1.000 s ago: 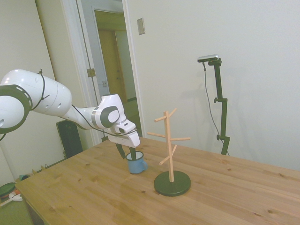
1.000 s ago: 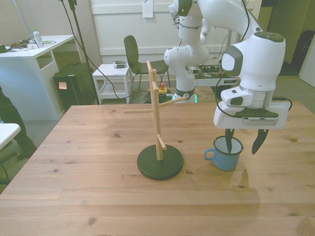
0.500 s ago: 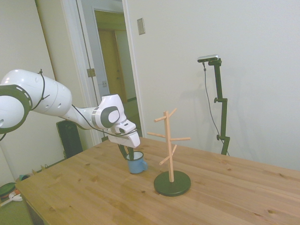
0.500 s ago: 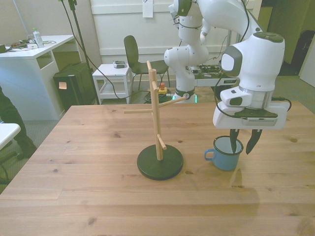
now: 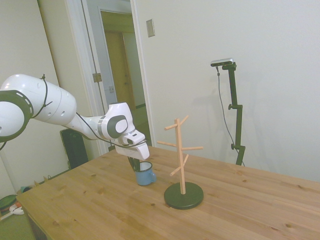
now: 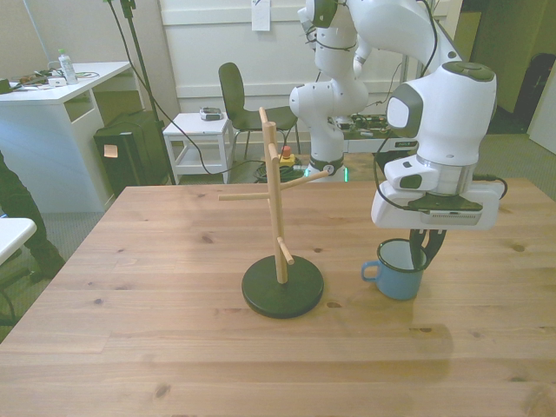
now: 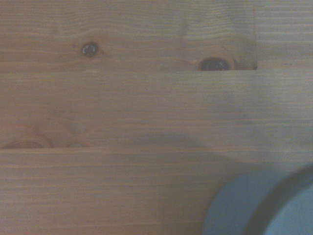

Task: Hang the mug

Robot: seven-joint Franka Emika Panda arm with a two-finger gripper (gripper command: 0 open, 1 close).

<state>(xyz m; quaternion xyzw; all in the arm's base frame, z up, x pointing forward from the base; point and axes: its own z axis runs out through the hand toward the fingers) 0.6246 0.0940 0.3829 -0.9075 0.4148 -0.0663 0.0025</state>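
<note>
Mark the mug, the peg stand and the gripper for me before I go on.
mug (image 6: 399, 280): front view, on its blue outer wall.
peg stand (image 6: 275, 228): front view, on the upright wooden post.
gripper (image 6: 426, 249): front view, between the fingertips at the mug's rim.

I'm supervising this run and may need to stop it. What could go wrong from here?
The gripper pinches only the thin rim wall of the mug, so the mug may tilt or slip when lifted. The mug's handle faces the peg stand, whose pegs are thin; a misaligned approach might knock the stand instead of hooking it.
</note>
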